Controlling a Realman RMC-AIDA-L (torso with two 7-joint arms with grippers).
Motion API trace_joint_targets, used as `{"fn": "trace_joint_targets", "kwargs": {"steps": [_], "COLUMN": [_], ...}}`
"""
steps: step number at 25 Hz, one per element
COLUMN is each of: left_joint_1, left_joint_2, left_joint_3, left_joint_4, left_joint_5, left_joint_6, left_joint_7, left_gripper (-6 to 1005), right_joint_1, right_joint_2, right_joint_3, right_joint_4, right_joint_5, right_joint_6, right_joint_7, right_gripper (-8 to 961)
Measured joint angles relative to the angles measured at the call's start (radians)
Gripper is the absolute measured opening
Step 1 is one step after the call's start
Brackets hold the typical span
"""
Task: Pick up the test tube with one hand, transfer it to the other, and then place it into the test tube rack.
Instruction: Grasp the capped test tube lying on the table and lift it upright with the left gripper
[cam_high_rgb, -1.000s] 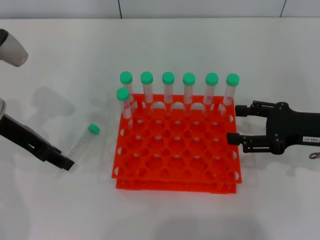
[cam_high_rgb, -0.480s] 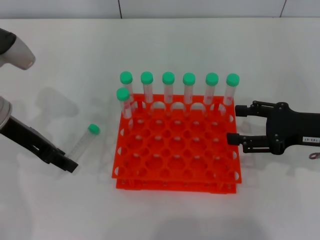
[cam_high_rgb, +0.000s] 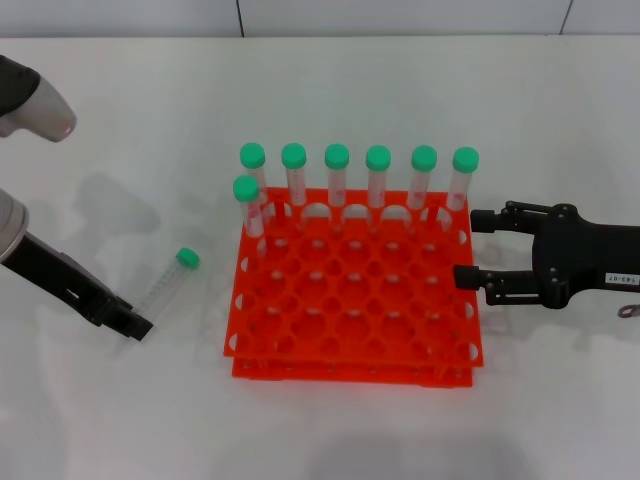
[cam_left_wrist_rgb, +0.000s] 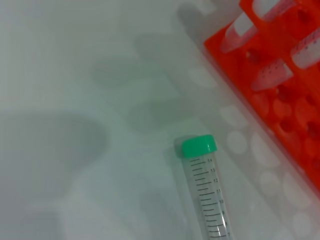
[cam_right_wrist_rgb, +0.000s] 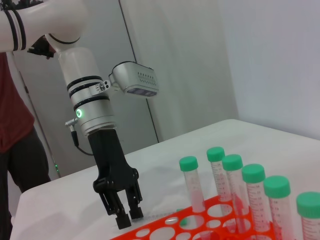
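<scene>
The test tube (cam_high_rgb: 165, 283) lies flat on the white table left of the rack, green cap toward the far side; the left wrist view shows it close up (cam_left_wrist_rgb: 205, 200). My left gripper (cam_high_rgb: 130, 324), plain black, hangs low over the tube's clear bottom end, not touching it. From the right wrist view this left gripper (cam_right_wrist_rgb: 128, 217) points down with its fingers a narrow gap apart and the tube's bottom end between them. My right gripper (cam_high_rgb: 465, 248), the one with a white label, hovers open above the right edge of the orange-red test tube rack (cam_high_rgb: 355, 335), empty.
Several green-capped tubes (cam_high_rgb: 337, 180) stand upright along the rack's far row, plus one (cam_high_rgb: 246, 205) in the second row at its left end. Most rack holes are empty. A person in dark red (cam_right_wrist_rgb: 15, 115) stands behind the left arm.
The left arm shifted slightly, its gripper tip staying almost in place over the lying tube. The tube, the rack and the right gripper have not moved.
</scene>
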Motion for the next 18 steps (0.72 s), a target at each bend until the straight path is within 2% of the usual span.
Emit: {"fn": "trace_joint_targets", "kwargs": {"steps": [3,18], "left_joint_1": [0.000,0.000], "left_joint_2": [0.000,-0.002], "left_joint_3": [0.000,0.000], "left_joint_4": [0.000,0.000], "left_joint_5": [0.000,0.008], "left_joint_6": [0.000,-0.008], "left_joint_7": [-0.001,-0.004], "left_gripper": [412,360], "right_joint_1": [0.000,0.000], "right_joint_2": [0.000,0.000], "right_joint_3": [0.000,0.000], "right_joint_4": [0.000,0.000], "right_joint_5": [0.000,0.000], "right_joint_6": [0.000,0.000], "right_joint_7": [0.000,0.000], "right_gripper": [814,813]}}
